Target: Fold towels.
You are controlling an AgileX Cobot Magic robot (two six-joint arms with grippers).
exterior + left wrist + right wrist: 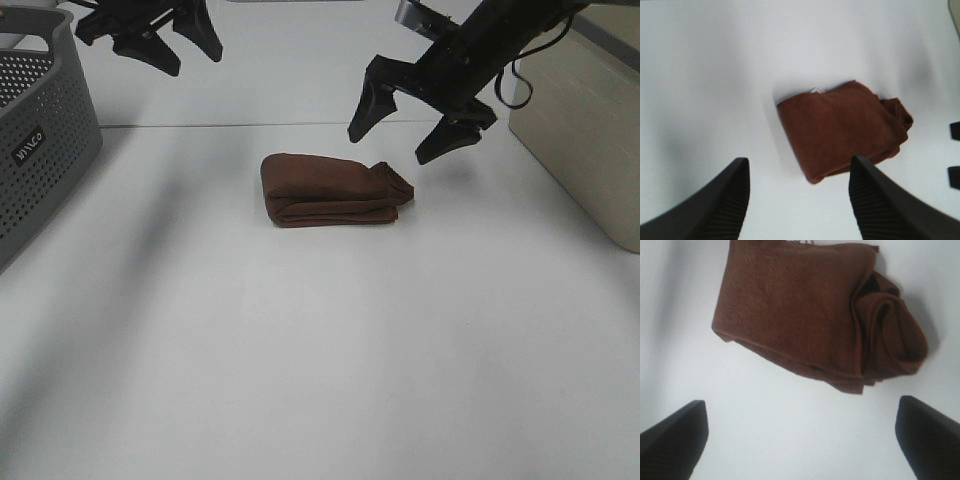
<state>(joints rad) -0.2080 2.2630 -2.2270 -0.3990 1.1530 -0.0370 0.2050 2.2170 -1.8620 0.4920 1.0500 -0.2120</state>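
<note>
towel, dark brown terry: one item, lying folded in a compact bundle on the white table, near the middle of the far half.

right gripper: raised above the table just beyond the towel's bunched end, jaws spread wide, holding nothing; in its wrist view both fingertips frame bare table with the bundle beyond them.

left gripper: raised high at the far left, well apart from the towel, jaws partly open and empty; ribbed finger pads visible in its wrist view.

condition of bundle: flat and even on the left side; the right end is rolled and puckered, with layers bulging out and an edge lapping loose. small white tag peeps out at the far edge.

also present: grey perforated basket at the left edge; beige bin at the right.

risks, as judged:
- loose right end may spring open or slump, since nothing pins it.
- a descending right jaw could snag the puckered layers and drag the whole bundle askew.
- a pinch on only the top layer would unfold it.
</note>
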